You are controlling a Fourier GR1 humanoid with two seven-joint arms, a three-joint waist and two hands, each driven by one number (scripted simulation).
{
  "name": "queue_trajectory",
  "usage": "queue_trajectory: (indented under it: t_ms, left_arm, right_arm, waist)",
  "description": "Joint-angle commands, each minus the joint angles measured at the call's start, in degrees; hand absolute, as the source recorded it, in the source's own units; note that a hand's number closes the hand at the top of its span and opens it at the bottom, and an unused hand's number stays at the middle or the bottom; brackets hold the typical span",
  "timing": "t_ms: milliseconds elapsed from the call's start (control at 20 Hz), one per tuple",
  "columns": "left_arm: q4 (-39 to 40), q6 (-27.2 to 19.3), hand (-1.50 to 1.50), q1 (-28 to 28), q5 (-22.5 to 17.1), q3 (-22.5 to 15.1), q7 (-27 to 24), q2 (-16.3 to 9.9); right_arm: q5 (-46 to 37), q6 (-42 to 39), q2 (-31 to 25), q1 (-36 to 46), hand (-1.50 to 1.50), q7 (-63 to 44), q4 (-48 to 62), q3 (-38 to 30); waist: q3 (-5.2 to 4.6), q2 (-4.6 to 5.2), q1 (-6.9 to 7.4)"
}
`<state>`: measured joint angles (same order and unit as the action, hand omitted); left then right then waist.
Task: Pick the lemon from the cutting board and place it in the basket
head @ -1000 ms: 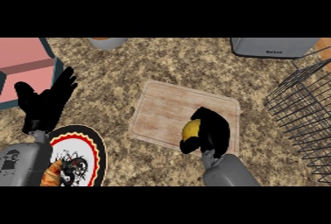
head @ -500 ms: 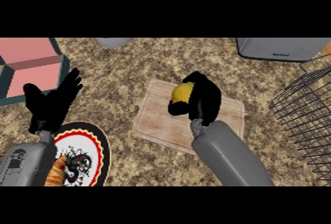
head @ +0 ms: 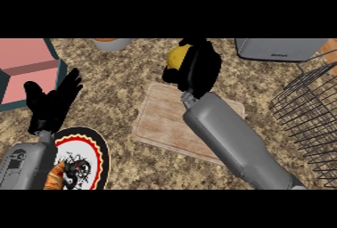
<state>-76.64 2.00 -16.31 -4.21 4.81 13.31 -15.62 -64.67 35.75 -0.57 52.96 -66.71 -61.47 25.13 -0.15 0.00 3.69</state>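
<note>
Yellow lemon (head: 175, 57) (mostly hidden) | right hand (head: 197, 67) curled round it

Small dark lettering, illegible, on the grey appliance (head: 280, 48) at top right.

My right hand (head: 197, 67) sits at about twelve o'clock, its fingers curled round the lemon (head: 175, 56), whose yellow shows at the hand's left edge. My grey right forearm runs from there down toward five o'clock, crossing over the wooden cutting board (head: 161, 122) near the middle of the speckled counter (head: 118, 84). The black wire basket (head: 313, 116) stands at three o'clock, apart from my hand. My left hand (head: 51, 104) rests open at nine o'clock, fingers up. Below it, at seven o'clock, lies a patterned plate (head: 85, 153). A pink box (head: 23, 67) fills ten o'clock, and a grey appliance (head: 280, 48) sits at one o'clock.
</note>
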Motion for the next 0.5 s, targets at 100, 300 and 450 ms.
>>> queue_trajectory:
  t_ms: [100,300,450]
  left_arm:
    - [-0.74,1.44,0.00,3.05,-1.25,1.45,-1.82,-1.04]
    - [-0.07,-0.65,0.00,1.34,-0.37,1.61,-0.74,-0.28]
    - [0.05,1.86,0.00,2.66,-1.84,3.88,-2.50,-3.11]
  right_arm:
    - [-7.55,-1.23,0.54,9.44,1.50,-18.37,3.88,-5.16]
    - [-10.51,-6.41,0.54,15.15,1.50,-18.49,5.86,-9.39]
    - [-13.76,-7.22,0.36,18.08,1.50,-18.07,9.81,-14.18]
  waist:
    - [-0.03,-0.42,-0.76]
    - [0.02,-0.39,-2.30]
    - [0.03,-0.15,-2.41]
